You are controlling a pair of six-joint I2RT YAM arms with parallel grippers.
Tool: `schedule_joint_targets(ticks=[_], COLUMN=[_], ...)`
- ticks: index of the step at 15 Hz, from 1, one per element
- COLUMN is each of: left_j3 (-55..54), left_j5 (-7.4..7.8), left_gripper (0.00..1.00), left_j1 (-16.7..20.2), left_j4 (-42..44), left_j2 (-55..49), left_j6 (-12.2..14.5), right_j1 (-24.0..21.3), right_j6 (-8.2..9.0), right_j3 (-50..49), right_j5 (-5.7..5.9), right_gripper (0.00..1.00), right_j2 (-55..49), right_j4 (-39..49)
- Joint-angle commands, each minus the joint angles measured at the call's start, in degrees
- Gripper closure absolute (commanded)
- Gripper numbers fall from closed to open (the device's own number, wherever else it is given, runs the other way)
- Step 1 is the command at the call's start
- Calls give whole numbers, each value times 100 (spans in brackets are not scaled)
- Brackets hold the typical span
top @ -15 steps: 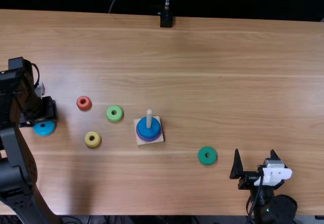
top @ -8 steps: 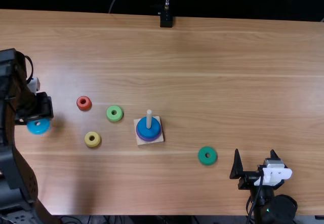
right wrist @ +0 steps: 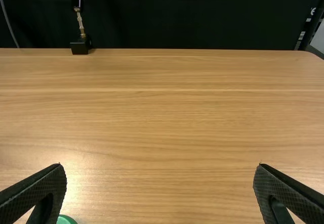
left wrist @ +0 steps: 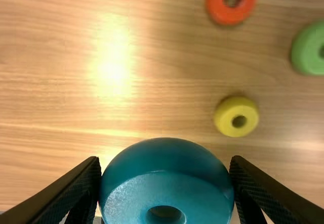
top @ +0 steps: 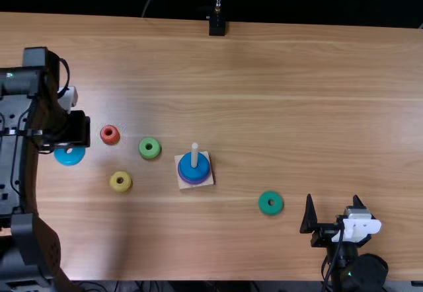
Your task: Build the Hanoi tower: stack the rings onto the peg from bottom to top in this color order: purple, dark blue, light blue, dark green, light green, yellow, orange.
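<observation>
From where I stand, the left claw (top: 76, 131) is closed on the light blue ring (top: 69, 156), near the orange ring (top: 103, 135). The right claw (top: 333, 199) is set wide. The peg (top: 194, 150) carries the purple ring (top: 192, 183), with the dark blue ring (top: 188, 170) directly above. The dark green ring (top: 264, 203) lies between peg and right claw.

The table (top: 277, 107) I see is light brown, with paler and darker lines of grain. The peg (top: 194, 153) and its base (top: 209, 182) are of pale wood colour; one ring is purple (top: 198, 182), another dark blue (top: 193, 166). Other rings are light blue (top: 69, 156), reddish orange (top: 110, 135), light green (top: 149, 148), yellow (top: 121, 182) and dark green (top: 271, 203). My right gripper (top: 332, 199) is black with a white part, and its fingers (right wrist: 49, 183) carry a fine grid pattern.
</observation>
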Motion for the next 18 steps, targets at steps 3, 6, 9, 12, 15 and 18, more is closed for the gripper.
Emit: schedule_joint_targets(ticks=[3, 6, 9, 12, 15, 18], left_j3=[414, 748, 1082, 1451, 1821, 2005], left_j5=[369, 433, 464, 475, 475, 475], left_gripper=[100, 100, 100, 100, 100, 100], left_j1=[-517, -1018, -1484, -1941, -2354, -2644], left_j4=[-53, -53, -53, -158, -295, -306], left_j2=[-318, -300, -239, 25, 236, 368], left_j6=[-23, -76, -245, -730, -983, -1173], right_j1=[-73, -73, -73, -73, -73, -73], right_j6=[-5, -5, -5, -5, -5, -5], right_j3=[-359, -359, -359, -359, -359, -359], right_j5=[-8, -8, -8, -8, -8, -8], right_gripper=[0, 0, 0, 0, 0, 0], right_j2=[-71, -71, -71, -71, -71, -71], right_j4=[-385, -385, -385, -385, -385, -385])
